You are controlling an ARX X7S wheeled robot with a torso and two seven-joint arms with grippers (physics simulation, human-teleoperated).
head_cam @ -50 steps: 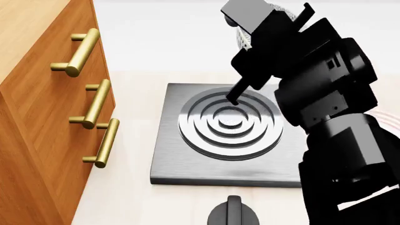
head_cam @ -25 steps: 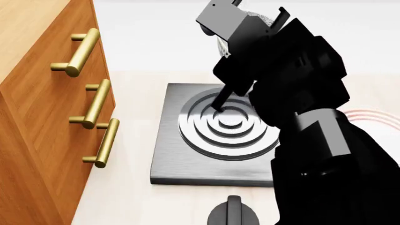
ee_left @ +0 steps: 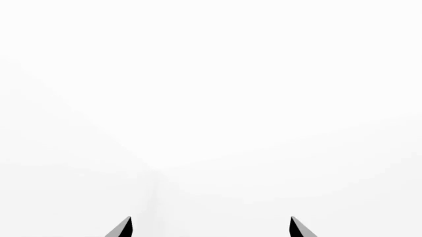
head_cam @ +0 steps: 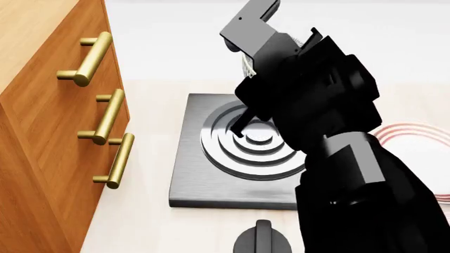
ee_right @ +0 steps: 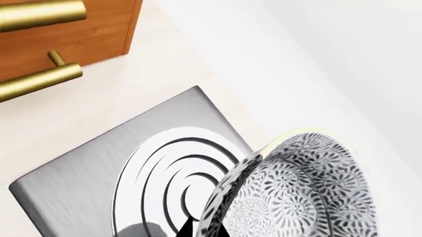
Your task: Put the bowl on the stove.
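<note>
A: Pale cream table (head_cam: pixel 147 221) under a white wall, a wooden cabinet (head_cam: pixel 42 132) with brass handles at the left. Where's the bowl?

B: The speckled bowl (ee_right: pixel 300 192) is in the right hand (ee_right: pixel 201 228), pinched at its rim and tilted on edge, hanging in the air over the stove (head_cam: pixel 186 187). From the head view only a sliver of it shows behind the arm.

A: And the left hand (ee_left: pixel 211 229)?

B: Spread wide, empty, facing blank white.

A: So how to set it down well?

B: I'd level the bowl first, centre it over the ring burner (ee_right: pixel 165 177), lower until the base sits on the rings, then let go. Released while tilted, it would likely roll.

A: Anything nearby to mind?

B: The red-ringed plate (head_cam: pixel 414 134) lies to the right and the black knob (head_cam: pixel 262 240) is nearer; both are apart from the burner.
</note>
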